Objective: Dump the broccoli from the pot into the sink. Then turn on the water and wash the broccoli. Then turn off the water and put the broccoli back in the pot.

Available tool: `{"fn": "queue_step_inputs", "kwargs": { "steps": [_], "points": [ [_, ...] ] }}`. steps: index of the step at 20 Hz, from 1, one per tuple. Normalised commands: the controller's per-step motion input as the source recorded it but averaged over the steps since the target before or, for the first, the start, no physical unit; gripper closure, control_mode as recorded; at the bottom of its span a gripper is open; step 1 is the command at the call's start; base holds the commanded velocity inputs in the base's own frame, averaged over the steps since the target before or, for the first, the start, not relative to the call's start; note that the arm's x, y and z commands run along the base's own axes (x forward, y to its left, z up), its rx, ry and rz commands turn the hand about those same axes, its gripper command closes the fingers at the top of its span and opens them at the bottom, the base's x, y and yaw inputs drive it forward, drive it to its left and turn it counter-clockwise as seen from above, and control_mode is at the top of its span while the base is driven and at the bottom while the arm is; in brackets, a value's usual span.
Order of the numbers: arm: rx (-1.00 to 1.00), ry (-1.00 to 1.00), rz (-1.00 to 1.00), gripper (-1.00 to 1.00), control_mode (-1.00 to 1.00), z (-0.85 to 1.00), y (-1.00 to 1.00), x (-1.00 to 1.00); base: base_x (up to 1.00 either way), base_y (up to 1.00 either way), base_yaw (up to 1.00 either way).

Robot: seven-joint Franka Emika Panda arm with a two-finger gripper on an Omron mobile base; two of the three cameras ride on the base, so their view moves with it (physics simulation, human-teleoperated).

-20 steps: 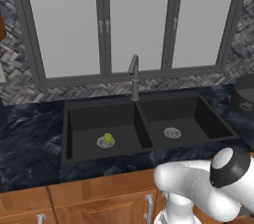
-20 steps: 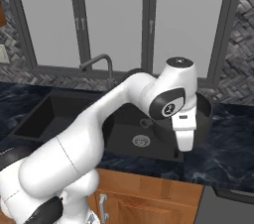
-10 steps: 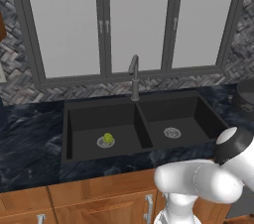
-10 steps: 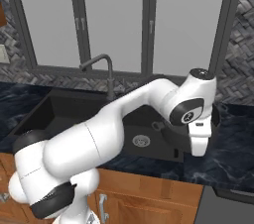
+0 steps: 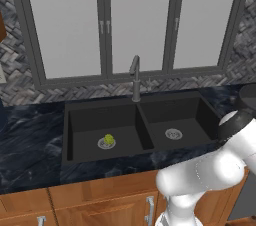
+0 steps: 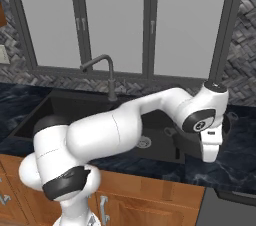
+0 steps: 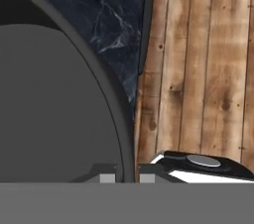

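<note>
The broccoli (image 5: 108, 140), a small yellow-green lump, lies on the silver drain of the left basin of the black sink (image 5: 100, 104). The dark grey pot (image 5: 248, 97) hangs from my gripper above the counter to the right of the sink. My arm reaches far right, and the gripper (image 6: 210, 157) points down over the counter's front edge, holding the pot's rim. In the hand view the pot (image 7: 54, 109) looms large on the left. Its rim curves down to the gripper (image 7: 128, 178). The tips hold the rim between them.
The slim grey gooseneck faucet (image 5: 135, 77) rises behind the divider between the basins, and no water shows. The right basin holds only its drain (image 5: 173, 133). Dark marble counter (image 7: 114, 15) ends in an edge, with wooden floor (image 7: 198, 69) beyond it.
My arm has swung right, from over the right basin to the counter beside the sink. The gripper kept hold of the pot's rim. The pot has moved right with it; the broccoli has not moved.
</note>
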Motion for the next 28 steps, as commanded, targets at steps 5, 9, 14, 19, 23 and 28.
{"fn": "queue_step_inputs", "kwargs": {
  "steps": [5, 9, 14, 19, 23, 28],
  "points": [
    [0.02, 0.0, 0.0, 1.0, -1.0, -0.33, -0.24, 0.24, 0.0, 0.0, 0.0],
    [0.01, 0.0, 0.0, 1.0, -1.0, -0.25, -0.15, 0.15, 0.0, 0.0, 0.0],
    [0.0, 0.0, 0.0, 1.0, -1.0, -0.28, -0.12, 0.12, 0.0, 0.0, 0.0],
    [0.0, 0.0, 0.0, 1.0, -1.0, -0.33, -0.08, 0.12, 0.0, 0.0, 0.0],
    [0.0, 0.0, 0.0, 1.0, -1.0, -0.29, 0.0, 0.15, 0.0, 0.0, 0.0],
    [0.0, 0.0, 0.0, 1.0, -1.0, -0.28, -0.04, 0.18, 0.0, 0.0, 0.0]
  ]
}}
